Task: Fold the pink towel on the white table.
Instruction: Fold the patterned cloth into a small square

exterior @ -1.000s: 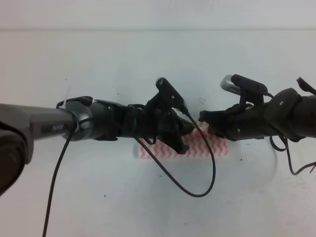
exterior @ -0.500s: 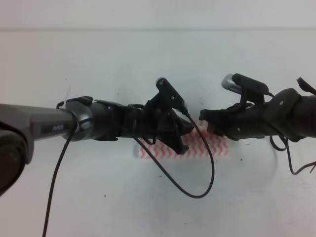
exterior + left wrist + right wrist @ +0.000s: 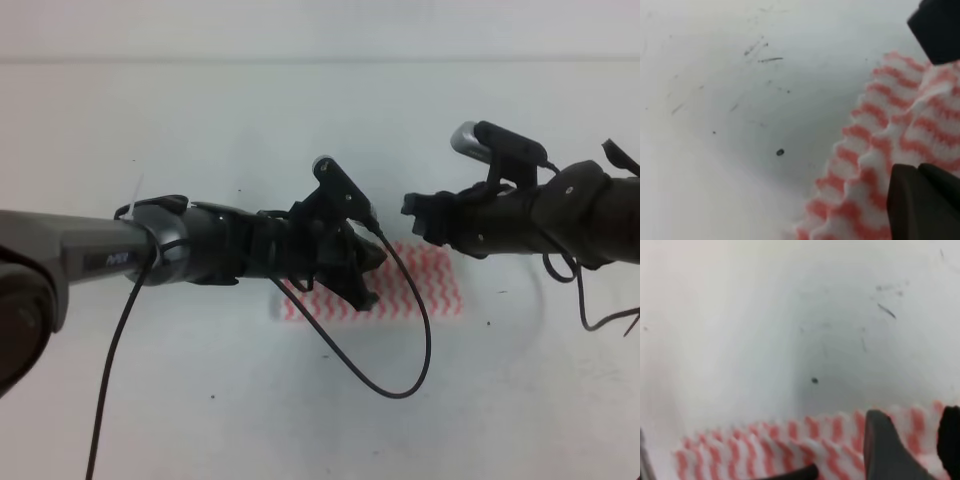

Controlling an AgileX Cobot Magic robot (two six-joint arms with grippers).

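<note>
The pink towel lies folded into a flat strip on the white table, its left half hidden under my left arm. My left gripper hovers low over the towel's middle and is open. In the left wrist view its fingers stand wide apart over the striped towel, holding nothing. My right gripper is open just behind the towel's far edge, raised off it. The right wrist view shows its fingertips apart above the towel, with bare table beyond.
A black cable loops down from the left arm over the table in front of the towel. Small dark specks and scuffs mark the tabletop. The two grippers are close together above the towel.
The right gripper has risen and drawn back from the towel's far edge toward the rear. The left gripper has barely shifted. The towel lies as before.
</note>
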